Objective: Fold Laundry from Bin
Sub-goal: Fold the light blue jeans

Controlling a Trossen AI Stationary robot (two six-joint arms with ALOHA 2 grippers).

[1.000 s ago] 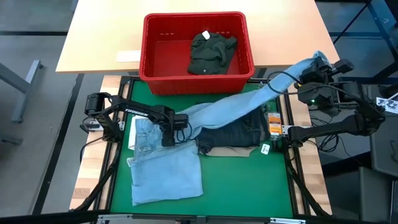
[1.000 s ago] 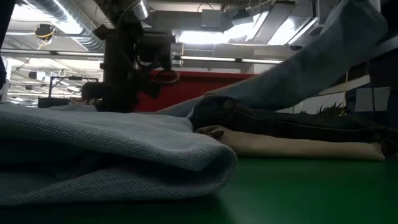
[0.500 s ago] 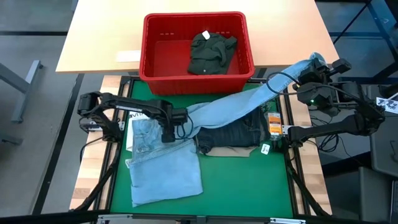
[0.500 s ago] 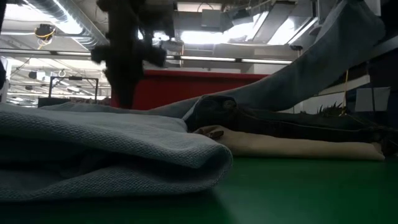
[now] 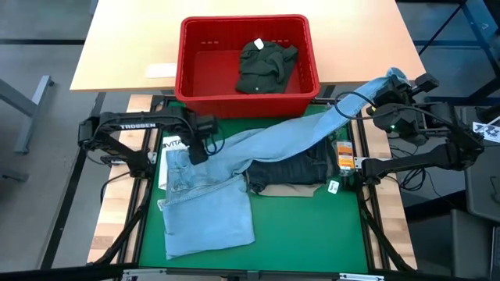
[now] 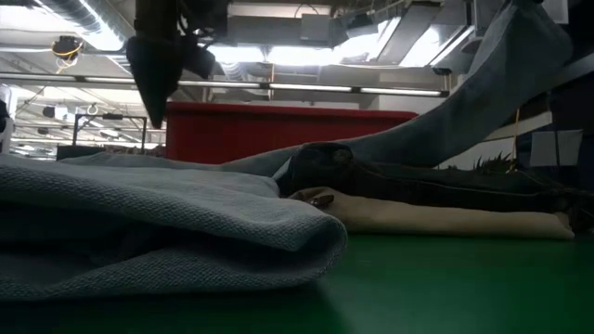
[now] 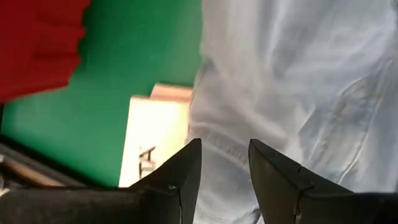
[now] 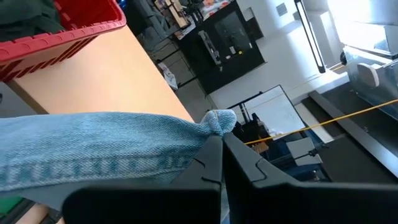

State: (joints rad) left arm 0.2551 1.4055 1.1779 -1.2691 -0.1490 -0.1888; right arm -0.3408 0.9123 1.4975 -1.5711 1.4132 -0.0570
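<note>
Light blue jeans half folded, one leg held up, sagging, pinched by right hand; left hand empty, parted.

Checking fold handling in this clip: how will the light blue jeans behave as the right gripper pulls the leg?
Probably floppy: the light blue jeans sag in a long span from the right gripper down to the mat. Likely fairly heavy for cloth, since the thick folds hold a rounded edge. Unlikely to slip while the fingers pinch the hem shut.
</note>
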